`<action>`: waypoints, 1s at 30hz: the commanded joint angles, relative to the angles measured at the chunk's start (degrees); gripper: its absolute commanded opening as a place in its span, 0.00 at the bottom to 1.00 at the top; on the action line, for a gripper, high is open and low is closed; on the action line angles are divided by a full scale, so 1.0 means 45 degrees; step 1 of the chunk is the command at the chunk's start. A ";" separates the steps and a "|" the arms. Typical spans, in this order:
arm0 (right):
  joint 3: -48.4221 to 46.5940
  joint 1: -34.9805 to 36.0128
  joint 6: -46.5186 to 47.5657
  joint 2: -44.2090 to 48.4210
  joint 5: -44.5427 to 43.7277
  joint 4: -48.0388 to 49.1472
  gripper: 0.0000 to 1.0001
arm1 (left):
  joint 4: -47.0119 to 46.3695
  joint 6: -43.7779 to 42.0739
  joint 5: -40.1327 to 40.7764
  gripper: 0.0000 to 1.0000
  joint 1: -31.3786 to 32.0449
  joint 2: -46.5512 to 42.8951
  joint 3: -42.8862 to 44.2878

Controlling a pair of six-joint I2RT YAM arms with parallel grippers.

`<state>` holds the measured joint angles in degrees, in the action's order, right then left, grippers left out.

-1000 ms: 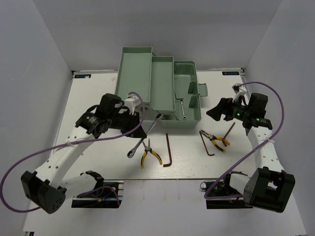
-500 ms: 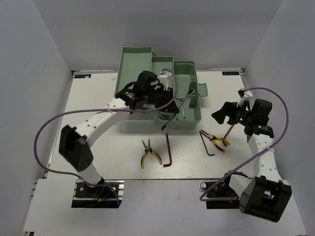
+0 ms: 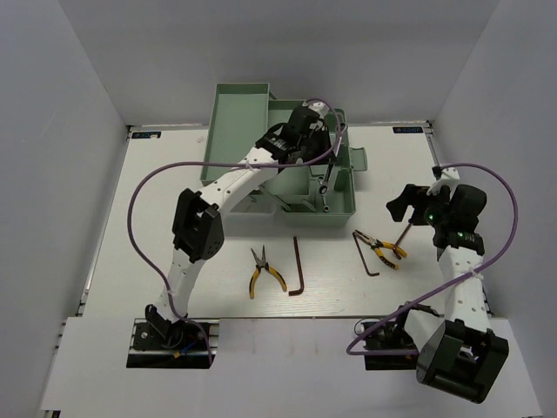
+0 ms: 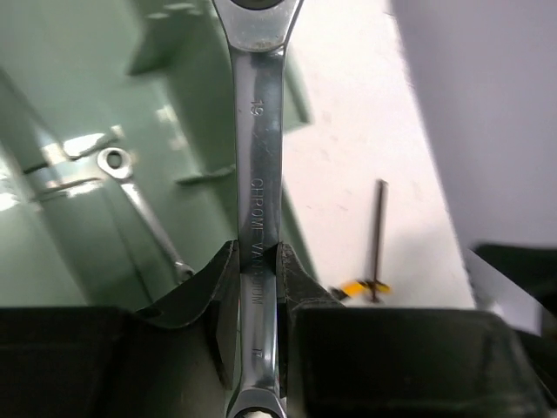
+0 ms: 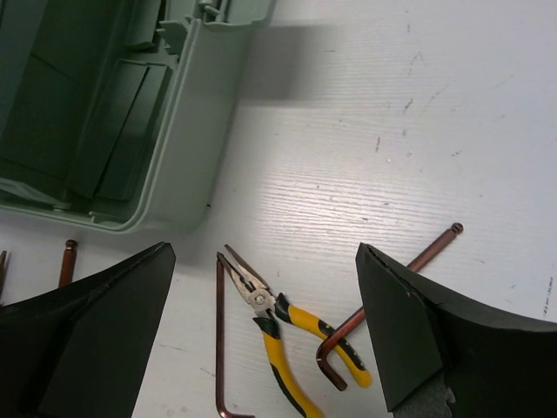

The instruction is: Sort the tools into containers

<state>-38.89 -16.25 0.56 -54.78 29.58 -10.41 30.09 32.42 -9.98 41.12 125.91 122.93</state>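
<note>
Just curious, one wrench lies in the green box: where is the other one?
In the left wrist view, the second wrench is clamped in the left gripper, hanging above the toolbox bin, near the wrench lying inside it.

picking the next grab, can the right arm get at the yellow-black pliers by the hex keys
Probably yes: the open right pincer hangs above the yellow-and-black-handled pliers, though one dark brown L-shaped hex key lies across one handle and another lies close on the other side.
</note>
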 commanded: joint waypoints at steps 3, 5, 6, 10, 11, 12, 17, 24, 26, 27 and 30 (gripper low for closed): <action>0.0166 -0.0334 -0.0026 0.0124 -0.0305 0.0732 0.91 | 0.0521 0.0081 0.2647 0.00 0.0100 0.0572 0.1858; 0.0186 -0.0451 -0.0358 0.0143 -0.0227 0.0810 0.91 | 0.0637 0.0080 0.2647 0.00 0.0100 0.0886 0.2035; 0.0206 -0.0451 -0.0378 0.0124 -0.0207 0.0810 0.91 | 0.0638 -0.0056 0.2415 0.00 0.0100 0.1043 0.2037; 0.0225 -0.0607 -0.0223 -0.0071 0.0027 0.0733 0.91 | 0.0638 -0.0057 0.1516 0.27 0.0100 0.1454 0.2154; 0.0225 -0.0627 -0.0183 -0.0149 0.0434 0.0713 0.91 | 0.0638 -0.0057 0.1359 0.34 0.0100 0.1454 0.2154; 0.0264 -0.0685 0.0204 -0.0208 0.0670 0.0752 0.91 | 0.0484 -0.0212 0.1223 0.40 0.0100 0.1454 0.2154; -0.0473 -0.0744 0.2929 -0.1632 0.3437 -0.1476 0.91 | -0.0004 -0.0815 -0.0026 0.59 0.0216 0.1163 0.2271; -0.0733 -0.0472 1.2555 -0.2845 0.4621 -0.6800 0.56 | 0.0364 -0.2945 -0.1785 0.67 0.0995 -0.1314 0.0889; 0.0300 -0.0354 1.3117 -0.2342 0.3435 -0.6185 0.54 | 0.1044 -0.3763 -0.1535 0.65 0.1328 -0.2621 -0.1171; 0.0922 -0.0315 1.3544 -0.2183 0.2962 -0.4983 0.54 | 0.1165 -0.3884 -0.1165 0.59 0.1504 -0.3401 -0.2230; 0.1941 -0.0217 1.4752 -0.1888 0.1709 -0.4094 0.58 | 0.1049 -0.3421 0.1405 0.32 0.2207 -0.7111 -0.7150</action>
<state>-32.97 -17.61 54.11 -64.64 42.15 -31.18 32.18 19.18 -10.94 48.05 108.16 102.85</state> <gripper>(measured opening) 0.573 0.387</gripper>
